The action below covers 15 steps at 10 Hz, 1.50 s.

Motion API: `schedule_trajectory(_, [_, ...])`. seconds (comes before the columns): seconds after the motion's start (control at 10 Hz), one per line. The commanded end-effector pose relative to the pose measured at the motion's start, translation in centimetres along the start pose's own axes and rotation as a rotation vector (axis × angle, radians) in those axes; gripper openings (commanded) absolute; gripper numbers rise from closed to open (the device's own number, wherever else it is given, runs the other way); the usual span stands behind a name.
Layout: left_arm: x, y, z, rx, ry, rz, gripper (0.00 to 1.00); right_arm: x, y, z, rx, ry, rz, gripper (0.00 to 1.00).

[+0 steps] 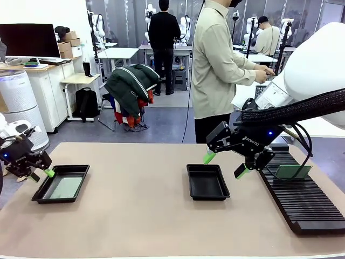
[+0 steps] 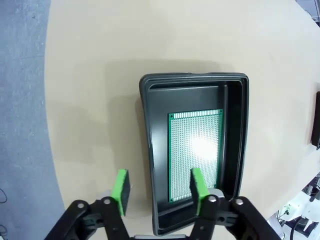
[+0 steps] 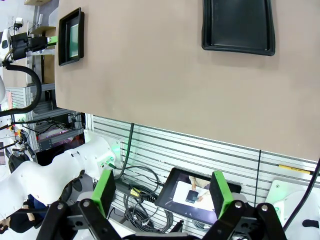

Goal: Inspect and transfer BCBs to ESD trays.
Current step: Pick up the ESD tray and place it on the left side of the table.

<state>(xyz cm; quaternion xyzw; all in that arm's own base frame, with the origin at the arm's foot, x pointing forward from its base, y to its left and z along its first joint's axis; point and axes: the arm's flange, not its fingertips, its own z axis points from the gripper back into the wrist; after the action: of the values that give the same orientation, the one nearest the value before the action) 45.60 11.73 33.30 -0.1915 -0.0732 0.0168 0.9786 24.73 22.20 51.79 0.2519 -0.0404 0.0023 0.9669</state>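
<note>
A tan, round-edged table (image 1: 135,210) carries everything, and the empty shallow black rectangular plastic tray (image 1: 207,183) (image 3: 238,25) near its middle serves as the landmark. To the right of that empty tray, close by, lies a long black ribbed slotted rack (image 1: 304,202). Well to the left of the empty tray sits a 2nd, identical black tray (image 1: 39,196) (image 2: 146,130) (image 3: 61,37). The right gripper (image 1: 225,164) (image 3: 162,192) hangs over the empty tray's far right corner, its 2 green-padded fingers spread wide with nothing between them. The left gripper (image 1: 42,175) (image 2: 159,192) is far left of the empty tray, at the 2nd tray's near end, jaws wide and gripping nothing: 1 finger stands outside the rim and 1 over the floor. 1 thin green rectangular circuit board (image 1: 63,188) (image 2: 195,145) (image 3: 75,34) lies flat on that 2nd tray's floor. Another green board (image 1: 292,171) stands tilted in the rack's far slots, right of the empty tray.
</note>
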Motion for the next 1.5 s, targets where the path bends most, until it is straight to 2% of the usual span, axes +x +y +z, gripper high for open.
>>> schedule_trajectory(0.0, [-1.3,-1.6,2.4,0.057,0.0,0.006,0.91,0.6,-0.1,-0.4,0.007,-0.01,0.015,1.0])
schedule_trajectory(0.2, [-1.8,-4.3,5.7,0.15,-0.006,0.002,1.0,0.6,-0.1,-0.4,0.007,-0.01,0.015,1.0])
schedule_trajectory(0.6, [-2.5,-10.5,11.3,0.329,0.011,0.002,1.0,0.6,-0.1,-0.4,0.007,-0.01,0.015,1.0])
schedule_trajectory(0.8, [-2.6,-12.5,12.5,0.38,0.014,0.011,1.0,0.6,-0.1,-0.4,0.007,-0.01,0.015,1.0])
schedule_trajectory(1.0, [-2.5,-13.5,13.0,0.401,0.02,-0.003,1.0,0.6,-0.1,-0.4,0.007,-0.01,0.015,1.0])
schedule_trajectory(1.1, [-2.7,-12.8,12.9,0.367,-0.004,-0.002,1.0,0.6,-0.1,-0.4,0.007,-0.01,0.015,1.0])
schedule_trajectory(1.4, [-2.7,-12.8,12.9,0.367,-0.004,-0.002,1.0,0.6,-0.1,-0.4,0.007,-0.01,0.015,1.0])
